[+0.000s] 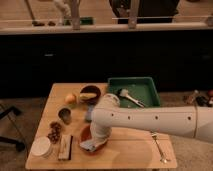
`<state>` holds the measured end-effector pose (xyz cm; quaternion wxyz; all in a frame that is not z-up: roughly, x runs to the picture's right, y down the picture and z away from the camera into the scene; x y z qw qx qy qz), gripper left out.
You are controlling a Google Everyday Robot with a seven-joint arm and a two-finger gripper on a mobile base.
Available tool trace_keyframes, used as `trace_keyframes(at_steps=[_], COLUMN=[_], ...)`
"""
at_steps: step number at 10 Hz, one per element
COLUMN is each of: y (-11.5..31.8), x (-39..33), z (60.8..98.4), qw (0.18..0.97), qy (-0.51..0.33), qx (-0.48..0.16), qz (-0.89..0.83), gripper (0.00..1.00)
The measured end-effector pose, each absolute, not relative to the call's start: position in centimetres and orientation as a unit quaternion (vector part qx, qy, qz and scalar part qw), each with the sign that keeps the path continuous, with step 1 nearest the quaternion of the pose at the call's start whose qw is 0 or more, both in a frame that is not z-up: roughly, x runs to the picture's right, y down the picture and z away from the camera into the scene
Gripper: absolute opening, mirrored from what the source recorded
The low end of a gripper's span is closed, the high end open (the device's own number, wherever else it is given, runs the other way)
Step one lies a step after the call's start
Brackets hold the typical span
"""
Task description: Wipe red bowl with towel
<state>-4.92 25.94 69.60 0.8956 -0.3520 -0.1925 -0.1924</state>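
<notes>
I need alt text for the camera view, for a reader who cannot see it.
A white robot arm reaches down over a wooden table, its gripper hidden low at the red bowl, where it holds the towel. Behind stand a dark bowl and a green tray.

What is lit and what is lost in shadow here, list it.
Camera view: the wooden table is warmly lit; the cabinet front behind it falls nearly black; the white arm is brightest; the gripper, above the red bowl holding the towel, covers most of the bowl's inside.
</notes>
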Motion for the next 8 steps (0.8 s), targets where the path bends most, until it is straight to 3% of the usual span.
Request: trace_keyframes(at_steps=[8], y=[24.7], x=[-3.7], z=[72.6], qw=[0.905], qy=[-0.174], qx=[-0.35], qz=[-0.168], gripper=[0.04])
